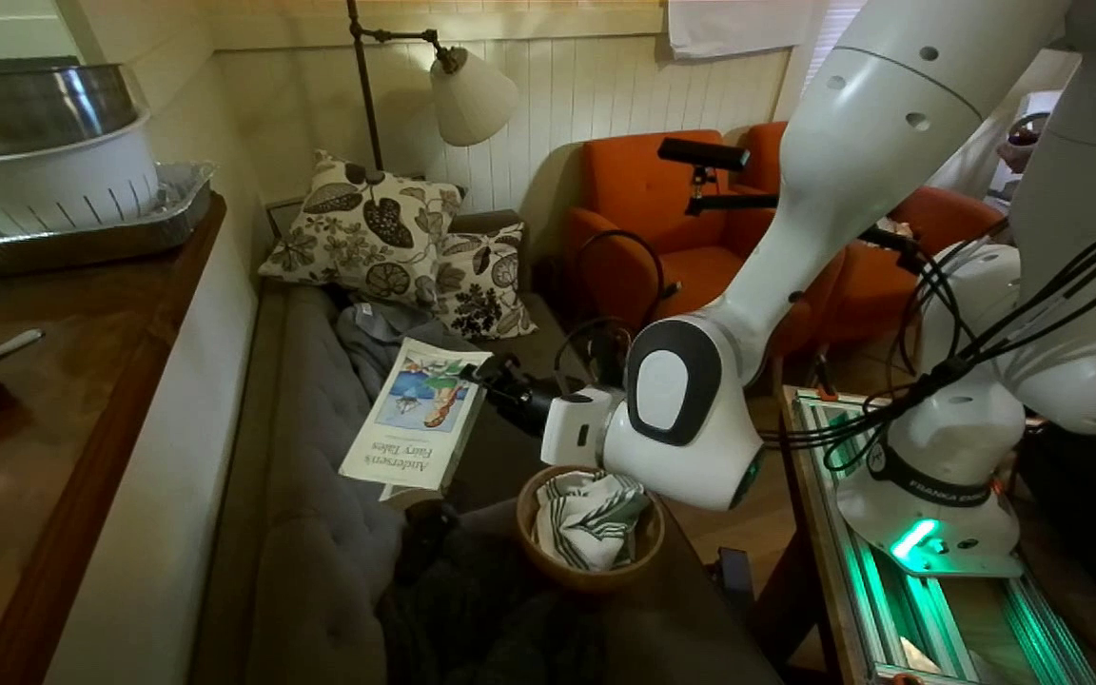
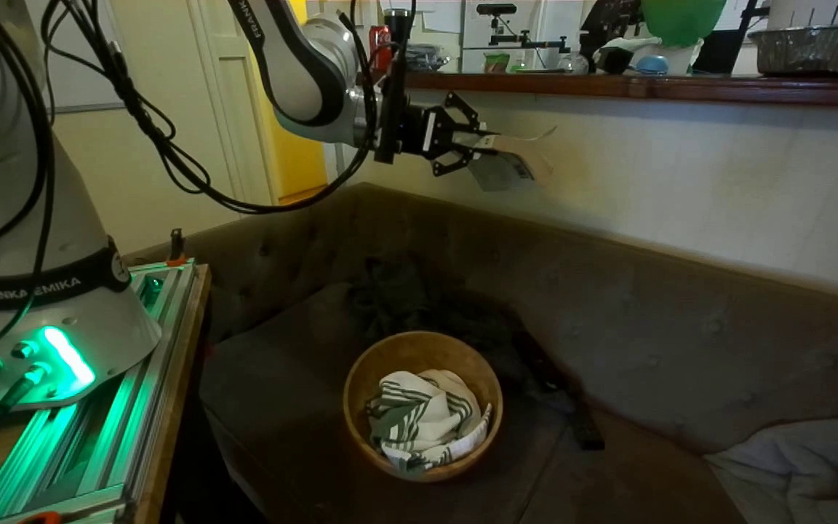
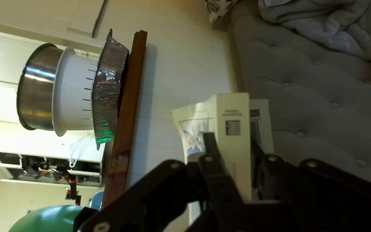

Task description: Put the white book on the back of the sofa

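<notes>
The white book (image 1: 407,428), with a blue and green cover picture and the title Andersen's Fairy Tales, is held in the air above the sofa. My gripper (image 1: 474,374) is shut on its spine edge; the fingers (image 3: 230,145) lie on either side of the spine (image 3: 233,119) in the wrist view. The book's free end points away from the gripper, and a cover curls loose in an exterior view (image 2: 510,164). The pale top edge of the sofa back (image 1: 242,514) runs along the wall. It also shows in an exterior view (image 2: 681,251), below the book, and in the wrist view (image 3: 236,71).
A round wooden bowl (image 2: 361,437) with a striped cloth (image 2: 426,418) stands on the seat. Patterned pillows (image 1: 367,228) and a grey blanket (image 1: 367,333) lie at the far end. A wooden counter (image 1: 101,457) rises behind the sofa, bearing a foil tray (image 1: 196,195).
</notes>
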